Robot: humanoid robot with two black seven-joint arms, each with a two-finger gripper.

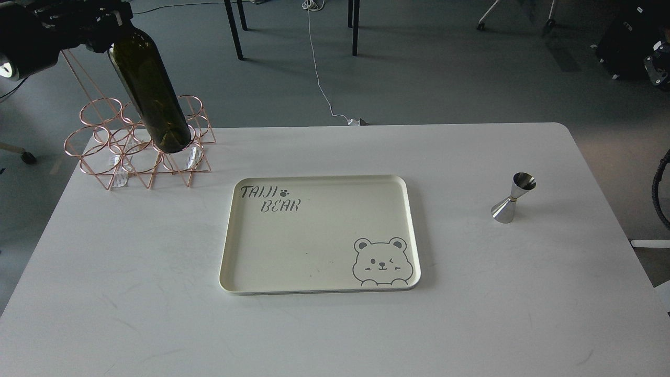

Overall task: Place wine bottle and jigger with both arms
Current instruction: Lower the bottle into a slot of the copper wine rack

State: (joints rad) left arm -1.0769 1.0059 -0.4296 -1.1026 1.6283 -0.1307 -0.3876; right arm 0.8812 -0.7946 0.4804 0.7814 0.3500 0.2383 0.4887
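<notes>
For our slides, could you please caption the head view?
Left hand holds the wine bottle tilted over the wire rack; jigger stands right of the tray.

The tray point(319, 233) lies mid-table point(131, 293). Left of the tray and behind it, at the table's far left corner, stands the wire rack point(138, 144). The bottle point(152, 94) hangs tilted over the rack, its base just above the rack's rings, its neck in the left gripper point(91, 23). Right of the tray, well apart, stands the jigger point(514, 198), upright on the table.
</notes>
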